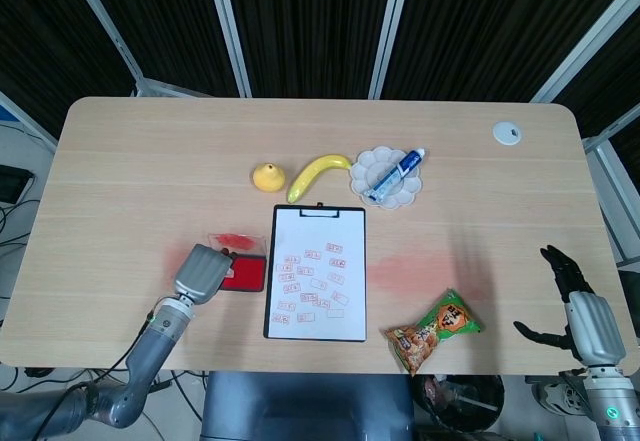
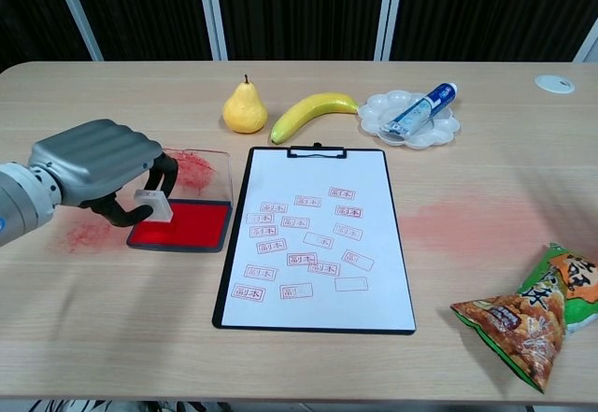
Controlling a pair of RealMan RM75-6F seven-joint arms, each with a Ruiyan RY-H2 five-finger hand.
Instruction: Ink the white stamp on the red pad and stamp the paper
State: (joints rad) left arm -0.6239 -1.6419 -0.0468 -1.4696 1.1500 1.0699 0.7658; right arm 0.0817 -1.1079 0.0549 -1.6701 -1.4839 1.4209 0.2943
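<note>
The left hand (image 2: 103, 164) holds the white stamp (image 2: 154, 203) with its fingers curled around it, over the left part of the red pad (image 2: 187, 225); I cannot tell if the stamp touches the ink. The pad lies just to the left of the paper (image 2: 313, 234), which is on a clipboard and carries many red marks. The right hand (image 1: 578, 306) hovers over the near right corner of the tabletop (image 1: 150, 151), its fingers apart and holding nothing.

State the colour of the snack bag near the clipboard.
The snack bag is mostly green and orange, shown best in the chest view.
</note>
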